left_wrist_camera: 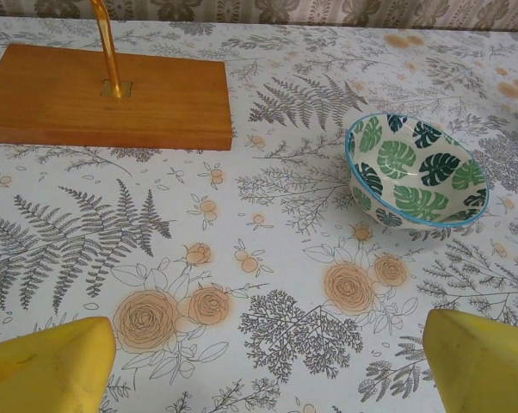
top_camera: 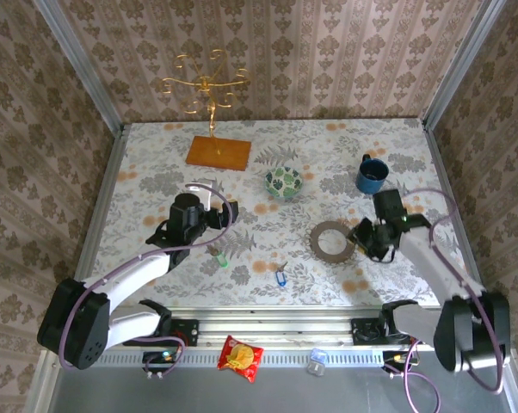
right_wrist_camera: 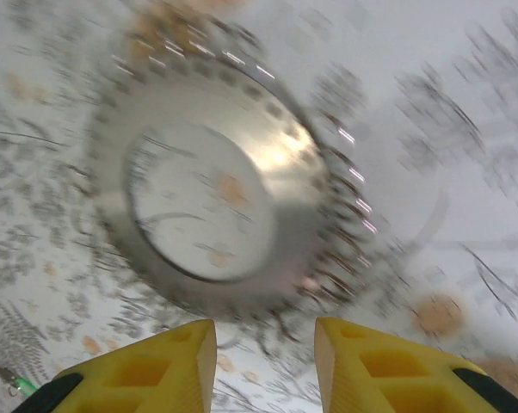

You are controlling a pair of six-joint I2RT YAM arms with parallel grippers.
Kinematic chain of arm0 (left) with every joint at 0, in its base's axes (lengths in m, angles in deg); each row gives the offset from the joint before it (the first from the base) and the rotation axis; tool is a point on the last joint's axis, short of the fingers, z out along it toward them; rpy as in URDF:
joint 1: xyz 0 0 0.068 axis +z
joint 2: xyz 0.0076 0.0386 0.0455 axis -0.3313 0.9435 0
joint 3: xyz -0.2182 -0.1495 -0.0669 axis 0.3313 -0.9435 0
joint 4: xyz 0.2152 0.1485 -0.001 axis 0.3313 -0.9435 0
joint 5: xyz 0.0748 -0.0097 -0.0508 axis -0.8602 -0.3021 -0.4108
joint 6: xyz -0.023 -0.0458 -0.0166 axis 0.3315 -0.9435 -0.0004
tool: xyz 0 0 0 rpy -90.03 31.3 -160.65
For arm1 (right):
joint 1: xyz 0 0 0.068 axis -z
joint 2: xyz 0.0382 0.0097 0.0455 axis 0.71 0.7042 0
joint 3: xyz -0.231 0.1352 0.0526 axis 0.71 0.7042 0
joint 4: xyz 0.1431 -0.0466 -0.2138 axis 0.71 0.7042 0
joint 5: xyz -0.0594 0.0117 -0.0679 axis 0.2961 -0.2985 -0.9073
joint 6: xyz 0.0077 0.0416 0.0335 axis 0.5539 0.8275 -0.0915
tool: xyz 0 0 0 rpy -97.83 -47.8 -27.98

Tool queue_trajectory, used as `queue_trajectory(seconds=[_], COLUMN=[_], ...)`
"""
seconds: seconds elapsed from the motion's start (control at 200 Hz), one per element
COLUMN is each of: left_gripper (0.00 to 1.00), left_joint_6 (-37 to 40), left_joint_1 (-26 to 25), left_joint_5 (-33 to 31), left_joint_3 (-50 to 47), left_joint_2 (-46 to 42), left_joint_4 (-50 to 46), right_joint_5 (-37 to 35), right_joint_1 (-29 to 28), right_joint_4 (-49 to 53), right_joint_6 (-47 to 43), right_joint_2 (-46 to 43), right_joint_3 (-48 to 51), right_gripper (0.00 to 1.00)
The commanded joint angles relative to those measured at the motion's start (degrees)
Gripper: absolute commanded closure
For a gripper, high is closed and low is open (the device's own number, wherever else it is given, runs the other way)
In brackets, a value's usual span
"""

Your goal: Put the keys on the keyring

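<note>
The keyring is a flat grey-brown ring lying on the patterned table, right of centre. In the right wrist view the keyring is blurred, just beyond my yellow fingertips. My right gripper hovers at the ring's right edge, jaws apart with nothing between them. The green key and the blue key lie loose on the table nearer the front. My left gripper is wide open above bare tablecloth, behind the green key and holding nothing.
A green-leaf bowl stands mid-table. A blue mug sits behind my right gripper. A wooden base with a gold stand is at the back. A red-and-yellow packet lies in front of the table edge.
</note>
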Motion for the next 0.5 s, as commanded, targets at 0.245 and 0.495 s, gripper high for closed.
queue_trajectory(seconds=[0.245, 0.495], left_gripper=[0.08, 0.08], left_joint_6=[1.0, 0.91], left_joint_1=[-1.0, -1.72], left_joint_5=[-0.34, -0.72], left_joint_3=[1.94, 1.91], left_joint_2=[-0.3, -0.23], left_joint_4=[0.41, -0.16], right_joint_5=[-6.58, -11.84], right_joint_1=[0.71, 0.86], right_joint_4=[1.66, 2.66], right_joint_6=[-24.0, -26.56], right_joint_2=[23.79, 32.78], right_joint_3=[-19.15, -24.82], right_gripper=[0.68, 0.71])
